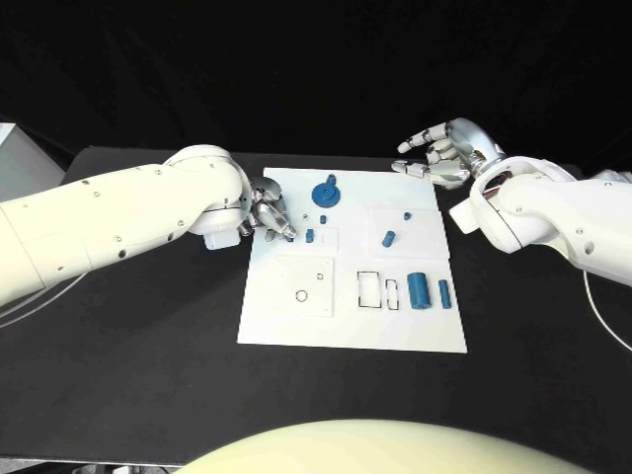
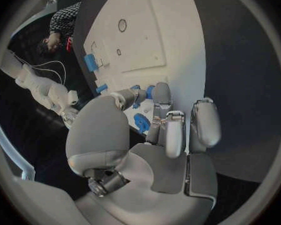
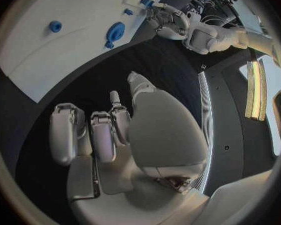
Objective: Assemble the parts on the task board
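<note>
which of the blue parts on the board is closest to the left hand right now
The small blue peg right beside the left hand, by its fingertips at the task board's left edge. The blue gear and the other blue pieces lie farther off.

Parts (image 1: 422, 289) on task board (image 1: 287, 316).

The task board (image 1: 348, 316) looks like smooth, matt white plastic. The blue parts (image 1: 420, 289) look like plastic too. The counter (image 1: 131, 375) is matt black. The silver fingers (image 2: 168, 130) look like shiny metal.
</note>
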Tool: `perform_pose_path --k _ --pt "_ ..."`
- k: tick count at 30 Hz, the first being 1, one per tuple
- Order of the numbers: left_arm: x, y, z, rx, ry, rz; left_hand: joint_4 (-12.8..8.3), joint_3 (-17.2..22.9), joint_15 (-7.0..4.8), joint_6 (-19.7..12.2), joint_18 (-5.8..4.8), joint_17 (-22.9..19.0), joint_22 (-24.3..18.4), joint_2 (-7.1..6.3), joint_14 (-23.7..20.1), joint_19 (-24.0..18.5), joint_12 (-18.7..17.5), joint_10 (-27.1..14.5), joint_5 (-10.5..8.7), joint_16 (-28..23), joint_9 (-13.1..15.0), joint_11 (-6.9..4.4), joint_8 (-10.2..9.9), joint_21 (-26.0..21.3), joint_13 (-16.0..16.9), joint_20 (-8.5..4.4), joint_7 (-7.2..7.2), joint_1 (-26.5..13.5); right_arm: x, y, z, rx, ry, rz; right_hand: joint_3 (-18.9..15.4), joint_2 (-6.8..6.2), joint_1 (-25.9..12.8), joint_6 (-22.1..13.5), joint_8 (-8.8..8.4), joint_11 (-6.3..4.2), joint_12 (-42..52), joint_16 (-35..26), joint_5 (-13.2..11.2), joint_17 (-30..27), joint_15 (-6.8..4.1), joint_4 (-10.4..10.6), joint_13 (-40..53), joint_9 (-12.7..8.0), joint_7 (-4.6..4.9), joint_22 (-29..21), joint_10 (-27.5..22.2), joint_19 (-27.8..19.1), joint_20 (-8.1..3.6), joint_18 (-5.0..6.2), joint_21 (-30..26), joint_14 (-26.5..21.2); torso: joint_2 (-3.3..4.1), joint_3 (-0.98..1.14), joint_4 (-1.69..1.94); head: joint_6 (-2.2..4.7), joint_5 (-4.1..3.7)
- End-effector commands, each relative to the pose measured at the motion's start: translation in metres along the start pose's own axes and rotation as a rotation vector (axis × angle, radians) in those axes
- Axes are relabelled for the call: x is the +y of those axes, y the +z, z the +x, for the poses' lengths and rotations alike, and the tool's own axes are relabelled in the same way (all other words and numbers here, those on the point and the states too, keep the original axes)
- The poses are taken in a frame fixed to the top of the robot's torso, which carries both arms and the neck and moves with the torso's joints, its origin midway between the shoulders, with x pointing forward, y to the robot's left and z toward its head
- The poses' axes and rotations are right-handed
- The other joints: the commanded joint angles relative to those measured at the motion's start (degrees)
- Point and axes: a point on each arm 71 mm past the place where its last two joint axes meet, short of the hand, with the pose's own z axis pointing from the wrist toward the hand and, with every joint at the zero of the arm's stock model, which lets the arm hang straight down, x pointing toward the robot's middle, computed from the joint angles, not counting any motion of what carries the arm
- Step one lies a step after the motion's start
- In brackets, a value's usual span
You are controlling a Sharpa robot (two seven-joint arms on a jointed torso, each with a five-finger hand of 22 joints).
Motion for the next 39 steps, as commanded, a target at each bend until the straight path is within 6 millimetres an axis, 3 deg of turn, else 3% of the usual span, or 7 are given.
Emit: perform_pose_path --k 1,10,23,28,31,34,39 --pt "-0.0008 0.0028 0.0054 0.039 0.019 -0.003 -11.54 11.21 -0.34 0.57 -0.67 15.08 -0.11 0.35 6.03 0.04 0.16 0.06 0.27 0.20 -0.04 -0.30 0.06 0.06 -0.10 -0.14 -0.01 -0.15 0.0010 -0.0003 0.0010 0.011 -0.005 -0.011 0.33 0.22 -0.53 -0.43 0.25 -0.06 -0.23 -0.19 0.02 9.50 -0.50 0.12 6.60 0.09 0.04 5.00 -0.43 0.63 -0.44 0.96 -0.29 4.46 -0.01 -0.03 0.02 -0.04 0.03" --pt "-0.0003 0.0085 0.0057 0.032 0.016 -0.017 -11.39 11.19 -0.34 0.57 -0.54 15.08 -0.68 0.53 6.03 -0.31 -0.03 -0.01 0.26 0.20 -0.09 -0.26 0.01 -0.21 -0.43 -0.16 0.04 -0.47 0.0014 -0.0006 0.0013 0.012 -0.004 -0.012 0.47 0.05 -0.74 -0.53 0.43 -0.08 -0.31 -0.24 0.09 9.49 -0.53 0.10 6.49 0.15 0.01 4.93 -0.48 0.65 -0.48 0.97 -0.42 4.47 0.06 -0.04 -0.12 -0.11 -0.06" --pt "0.0011 0.0122 0.0099 0.056 0.024 -0.026 -11.32 10.31 -0.21 0.26 -0.35 15.08 -1.72 0.27 6.03 -1.03 -0.17 -0.25 -0.25 0.20 -0.13 -0.14 -0.14 -0.79 -0.51 -0.09 0.13 -1.38 0.0017 -0.0007 0.0016 0.014 -0.003 -0.013 0.47 0.05 -0.74 -0.53 0.43 -0.08 -0.31 -0.24 0.09 9.49 -0.53 0.10 6.49 0.15 0.01 4.93 -0.48 0.65 -0.48 0.97 -0.42 4.47 -0.01 -0.02 0.04 -0.39 -0.36" --pt "0.0021 0.0122 0.0099 0.059 0.024 -0.027 -10.62 7.09 -0.18 -0.24 -0.28 15.08 -2.07 -0.20 6.03 -1.35 -0.07 -0.02 -0.80 0.20 0.05 -0.29 -0.02 -1.20 -0.48 0.00 -0.21 -2.66 0.0015 -0.0007 0.0014 0.014 -0.003 -0.013 0.47 0.05 -0.74 -0.53 0.43 -0.08 -0.31 -0.24 0.09 9.49 -0.53 0.10 6.49 0.15 0.01 4.93 -0.48 0.65 -0.48 0.97 -0.42 4.47 0.00 -0.04 0.06 -0.41 -0.40" --pt "0.0027 0.0122 0.0097 0.056 0.022 -0.028 -9.00 2.76 -0.40 -0.08 -0.21 15.08 -2.46 -0.26 6.03 -1.54 0.14 -0.08 -1.22 0.20 -0.28 -0.60 -0.27 -1.62 -0.34 -0.17 -0.75 -3.69 0.0015 -0.0006 0.0013 0.014 -0.003 -0.013 0.47 0.05 -0.74 -0.53 0.43 -0.08 -0.31 -0.24 0.09 9.49 -0.53 0.10 6.49 0.15 0.01 4.93 -0.48 0.65 -0.48 0.97 -0.42 4.47 -0.02 -0.07 0.02 -0.38 -0.36" --pt "0.0034 0.0121 0.0092 0.052 0.019 -0.028 -8.27 1.20 -0.44 0.13 -0.18 15.08 -2.65 -0.27 6.03 -1.61 0.24 -0.22 -1.29 0.20 -0.53 -0.62 -0.46 -1.79 -0.26 -0.25 -0.80 -3.96 0.0014 -0.0006 0.0013 0.013 -0.003 -0.013 0.47 0.05 -0.74 -0.53 0.43 -0.08 -0.31 -0.24 0.09 9.49 -0.53 0.10 6.49 0.15 0.01 4.93 -0.48 0.65 -0.48 0.97 -0.42 4.47 0.00 -0.10 0.02 -0.31 -0.39" --pt "0.0055 0.0118 0.0085 0.042 0.015 -0.030 -3.05 -8.16 -0.42 1.11 -0.17 15.01 -3.08 -0.60 6.01 -1.64 0.73 -0.72 -1.56 0.17 -1.42 -0.49 -1.04 -2.29 0.07 -0.19 -0.71 -6.22 0.0014 -0.0006 0.0013 0.013 -0.003 -0.014 0.51 0.03 -0.83 -0.59 0.47 -0.08 -0.43 -0.34 0.09 9.31 -0.54 0.12 6.38 0.16 0.01 4.82 -0.58 0.62 -0.49 1.00 -0.57 4.42 0.00 -0.07 0.00 -0.27 -0.40"
